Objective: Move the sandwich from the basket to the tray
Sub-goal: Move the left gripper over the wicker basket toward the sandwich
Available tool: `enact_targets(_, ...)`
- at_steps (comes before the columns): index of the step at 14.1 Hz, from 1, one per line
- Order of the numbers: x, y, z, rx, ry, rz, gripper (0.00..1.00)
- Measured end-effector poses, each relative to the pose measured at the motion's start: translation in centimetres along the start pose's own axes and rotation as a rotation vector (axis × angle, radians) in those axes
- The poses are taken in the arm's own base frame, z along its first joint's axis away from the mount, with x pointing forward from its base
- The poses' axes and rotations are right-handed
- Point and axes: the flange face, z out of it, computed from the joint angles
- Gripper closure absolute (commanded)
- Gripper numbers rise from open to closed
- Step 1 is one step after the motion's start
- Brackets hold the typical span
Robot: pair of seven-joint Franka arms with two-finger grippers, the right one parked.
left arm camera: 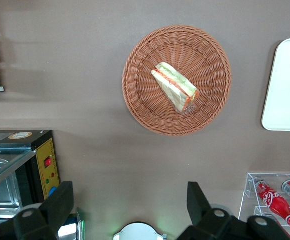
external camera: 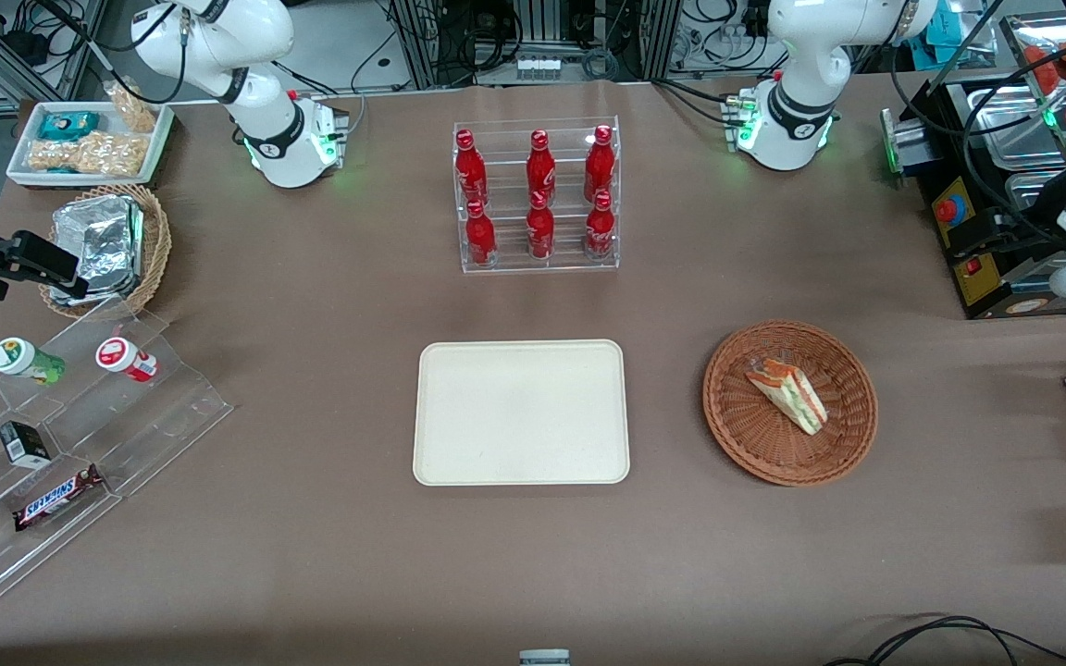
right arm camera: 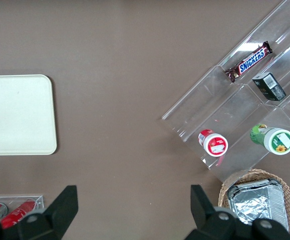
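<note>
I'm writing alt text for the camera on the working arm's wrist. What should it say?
A wrapped sandwich lies in a round brown wicker basket on a brown table, seen from high above by the open claw, which hangs apart from it. The edge of a cream tray and red bottles in a clear rack also show.

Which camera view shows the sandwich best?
The left wrist view: the open gripper hangs high above the basket, looking straight down on the sandwich. The front view shows it smaller; the right wrist view misses it.
</note>
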Motion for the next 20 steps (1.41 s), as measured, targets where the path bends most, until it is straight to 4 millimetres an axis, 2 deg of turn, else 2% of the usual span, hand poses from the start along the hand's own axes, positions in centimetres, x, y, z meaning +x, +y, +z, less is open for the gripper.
enact_targets(5,-0.1,1.2,-0.1,0.002,0.0,0.021,0.0)
enact_targets(12,-0.2,1.2,0.1,0.002,-0.005,0.021,0.0)
enact_targets(14,-0.1,1.2,0.8,0.003,-0.023,0.019,0.0)
enact_targets(17,0.7,1.6,4.3,0.008,-0.076,-0.03,0.0)
enact_targets(20,2.9,3.9,11.1,0.012,-0.067,-0.084,0.0)
